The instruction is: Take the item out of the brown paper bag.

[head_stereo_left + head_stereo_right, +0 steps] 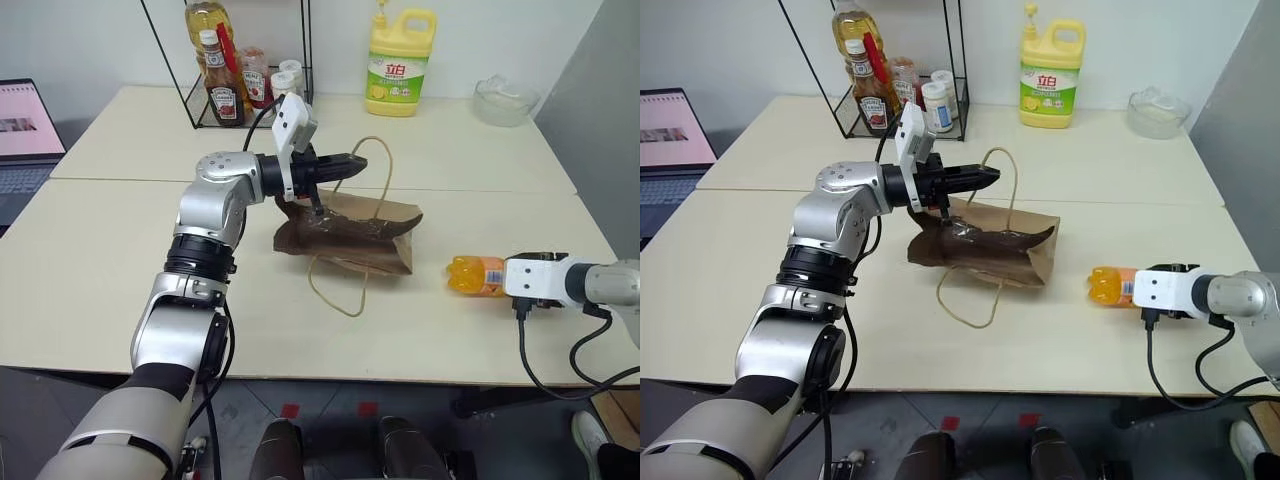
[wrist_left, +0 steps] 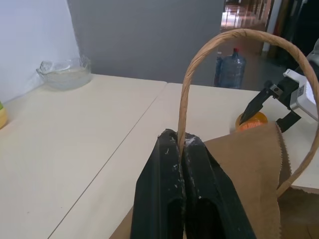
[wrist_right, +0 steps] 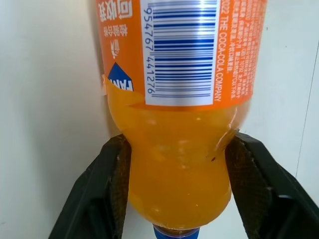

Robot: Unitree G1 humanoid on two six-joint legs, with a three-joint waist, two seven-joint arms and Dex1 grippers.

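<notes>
While the laptop sits off the bench's left edge, the wire rack with its ketchup bottles stands at the back edge, left of middle. Toward the bench's centre the left gripper reaches level across, its two black fingers pressed tight together on the far loop handle of the brown paper bag, pinching the twisted paper between them (the left wrist view shows the cord rising straight out of the closed jaws). That handle arches up above the bag; the other handle lies slack on the bench toward the front edge. The bag itself lies crumpled on its side at the middle of the bench, its mouth end lifted a little under the gripper.

At the back edge, right of middle, stands the yellow detergent jug, and further right a clear glass bowl.

Near the front right corner, well apart from the bag, the item, a small orange soda bottle, lies on its side on the bench. The right gripper has a finger on either side of the bottle's neck end, the pads just touching or barely off the plastic; I cannot tell whether they are gripping it.
</notes>
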